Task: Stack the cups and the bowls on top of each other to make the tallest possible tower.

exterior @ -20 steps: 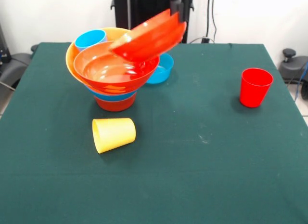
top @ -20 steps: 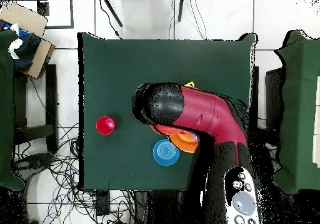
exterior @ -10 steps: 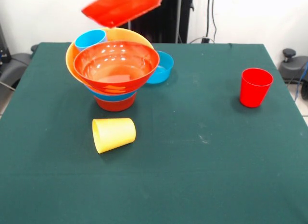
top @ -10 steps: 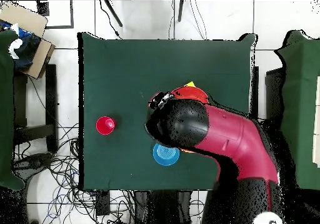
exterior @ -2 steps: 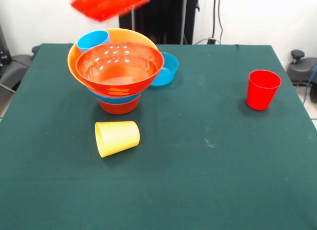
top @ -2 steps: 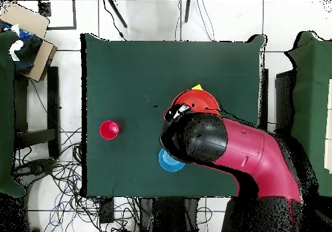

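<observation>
Tower stands upper left of centre in the front view: a small red-orange bowl at the base, a blue bowl showing as a thin band above it, the huge orange bowl, and a wide red-orange bowl nested on top, mouth up. Light blue cup sits inside the orange bowl's far left rim, only its mouth showing. Small blue bowl lies just behind the tower to its right, partly hidden.

Another red-orange bowl hangs tilted in the air above the tower at the top edge, blurred, its upper part cut off by the frame.

Yellow cup lies on its side in front of the tower, apart from it. Red cup stands upright, well apart at the right.

No writing, brand or label readable on anything.

Green table. In the overhead view the red and black arm covers most of the tower; only a red rim, a yellow tip and part of the blue bowl peek out. Gripper itself is out of the front view but shows in the overhead view, holding the raised red-orange bowl at its edge.
</observation>
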Controlling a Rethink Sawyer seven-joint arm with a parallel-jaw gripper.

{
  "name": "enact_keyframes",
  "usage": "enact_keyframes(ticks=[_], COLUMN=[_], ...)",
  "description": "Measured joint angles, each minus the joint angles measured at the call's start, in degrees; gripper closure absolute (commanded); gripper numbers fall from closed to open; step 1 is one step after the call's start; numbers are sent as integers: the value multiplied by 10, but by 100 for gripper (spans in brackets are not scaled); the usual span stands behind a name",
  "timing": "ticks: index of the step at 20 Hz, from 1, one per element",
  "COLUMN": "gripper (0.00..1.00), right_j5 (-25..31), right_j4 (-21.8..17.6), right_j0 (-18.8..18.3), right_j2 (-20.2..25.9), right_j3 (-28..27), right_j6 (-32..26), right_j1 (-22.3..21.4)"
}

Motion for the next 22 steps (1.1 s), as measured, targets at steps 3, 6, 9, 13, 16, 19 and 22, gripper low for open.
enact_keyframes(ticks=[3, 6, 9, 13, 16, 19, 22], gripper=[0, 0, 0, 0, 0, 0, 0], right_j5=[0, 0, 0, 0, 0, 0, 0], right_j4=[-7, -14, -17, -18, -19, -20, -20], right_j0=[-4, -4, -4, -4, -4, -4, -4], right_j2=[7, 12, 15, 17, 20, 23, 27], right_j3=[0, 0, 0, 0, 1, 2, 2], right_j6=[0, 0, 0, 0, 0, 0, 0], right_j1=[0, 0, 0, 0, 0, 0, 0])
